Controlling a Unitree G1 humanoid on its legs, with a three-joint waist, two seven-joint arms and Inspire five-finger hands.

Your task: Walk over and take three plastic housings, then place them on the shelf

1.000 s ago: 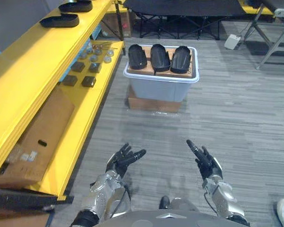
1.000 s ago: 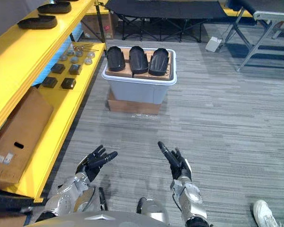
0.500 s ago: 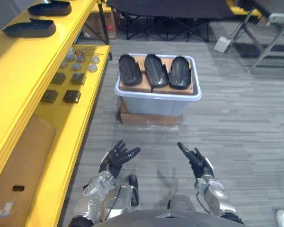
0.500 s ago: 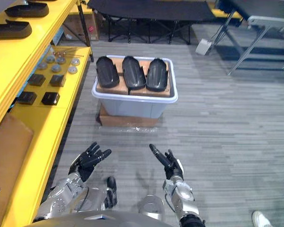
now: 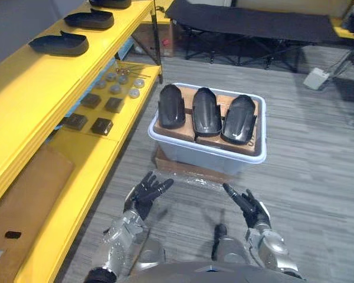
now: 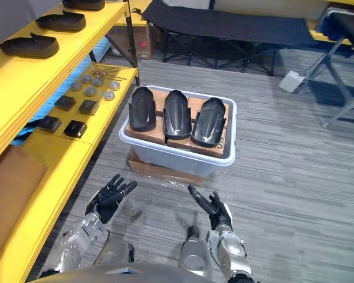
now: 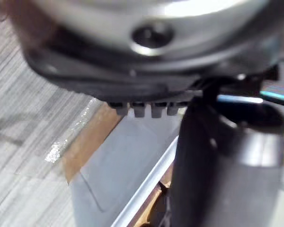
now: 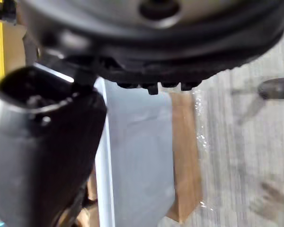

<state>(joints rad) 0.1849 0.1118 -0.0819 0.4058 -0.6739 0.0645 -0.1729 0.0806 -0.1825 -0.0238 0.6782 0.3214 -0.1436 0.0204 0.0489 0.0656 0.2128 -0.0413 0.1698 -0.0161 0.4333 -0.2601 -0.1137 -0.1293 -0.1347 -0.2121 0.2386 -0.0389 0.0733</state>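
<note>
1. The three plastic housings (image 5: 206, 112) are lying side by side, glossy black and with the hollow sides up, on top of cardboard boxes (image 5: 219, 101) that are filling a pale grey bin (image 5: 194, 158).
2. The bin is sitting on a flat carton (image 5: 180, 170), which is lying on the grey floor (image 5: 318, 177) just beside the yellow shelf (image 5: 35, 88).
3. The left hand (image 5: 144, 194) is hovering above the floor in front of the bin – its fingers are straight and spread wide, and it is holding nothing.
4. The right hand (image 5: 251, 209) is hovering at a similar height, near the bin's front right part, also wide open and empty, with the fingers pointing toward the bin.
5. In both wrist views the grey wall of the bin and the brown carton under it are showing past the fingers.
6. On the top board of the shelf, dark moulded parts (image 5: 59, 43) are resting in a row.
7. On the lower board, small dark blocks (image 5: 101, 125) and round metal pieces (image 5: 115, 88) are lying in groups, and a cardboard sheet (image 5: 23, 200) is lying nearer to the robot.
8. A black folding cot (image 5: 253, 23) is standing behind the bin – well apart from it.
</note>
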